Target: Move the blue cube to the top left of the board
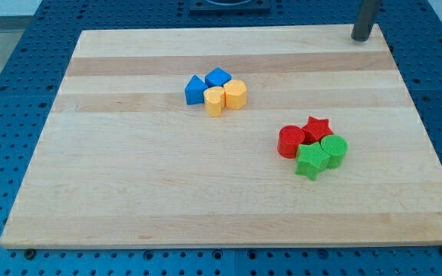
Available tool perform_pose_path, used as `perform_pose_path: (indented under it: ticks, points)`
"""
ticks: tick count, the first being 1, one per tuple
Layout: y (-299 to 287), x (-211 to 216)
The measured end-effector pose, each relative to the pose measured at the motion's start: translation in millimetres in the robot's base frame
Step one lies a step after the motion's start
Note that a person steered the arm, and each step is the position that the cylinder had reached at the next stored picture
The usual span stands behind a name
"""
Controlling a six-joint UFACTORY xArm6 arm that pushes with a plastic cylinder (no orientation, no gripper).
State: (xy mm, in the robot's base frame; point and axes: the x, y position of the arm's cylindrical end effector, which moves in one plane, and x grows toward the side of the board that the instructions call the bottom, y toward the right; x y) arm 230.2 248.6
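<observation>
Tip (361, 37) at view's top right, blue cube (218, 77) well left.

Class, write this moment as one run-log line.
tip: board's top right, far from blocks | blue cube: clustered with blue wedge, yellow blocks | push: not begun

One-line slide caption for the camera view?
My tip waits at the board's top-right corner, far from the blue cube.

No legible text, labels or numbers anywhere — bare surfaces only
</observation>
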Motion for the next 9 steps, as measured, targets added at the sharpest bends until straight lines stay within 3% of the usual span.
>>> perform_pose_path:
  ticks: [2, 4, 9]
  points:
    - [-53.6, 7.6]
    - [-119.7, 50.5]
    - [-165.0, 121.3]
